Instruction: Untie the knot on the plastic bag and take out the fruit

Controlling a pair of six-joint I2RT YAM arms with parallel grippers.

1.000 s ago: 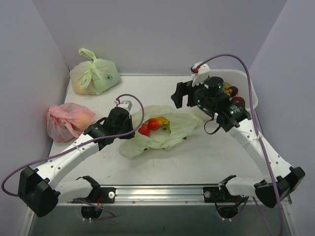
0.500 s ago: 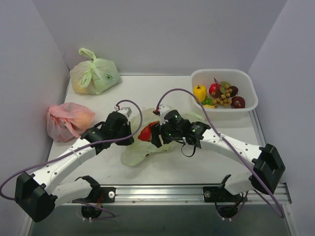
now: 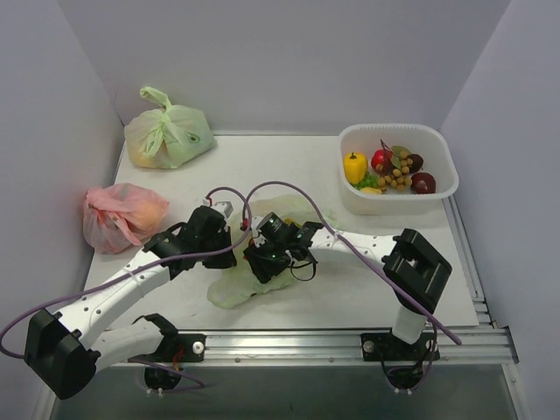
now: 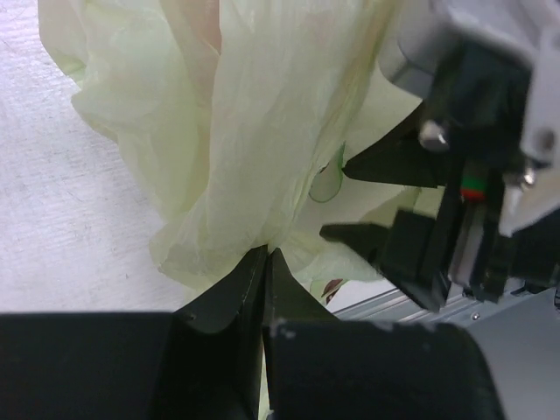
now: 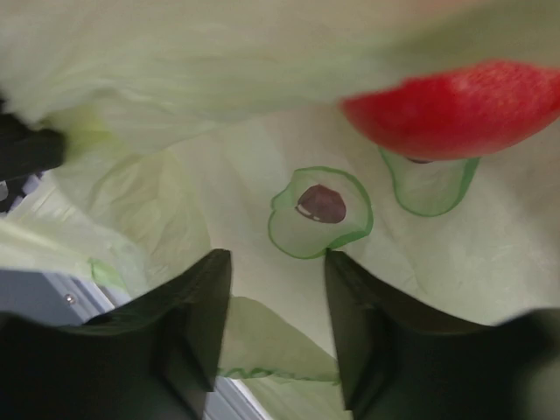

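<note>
White table (image 3: 350, 293), pale lilac walls (image 3: 289, 61) on three sides; the plastic bag (image 3: 232, 290) lies mid-table. The left gripper (image 4: 265, 255) pinches its film; the right gripper (image 5: 276, 262) has its jaws apart over it.

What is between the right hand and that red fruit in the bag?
A fold of the bag's film. The red fruit lies partly covered inside the bag, just beyond the right hand, whose fingers stand apart.

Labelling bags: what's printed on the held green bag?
The bag shows green-outlined blobs with dark brown centres; clearest in the right wrist view.
</note>
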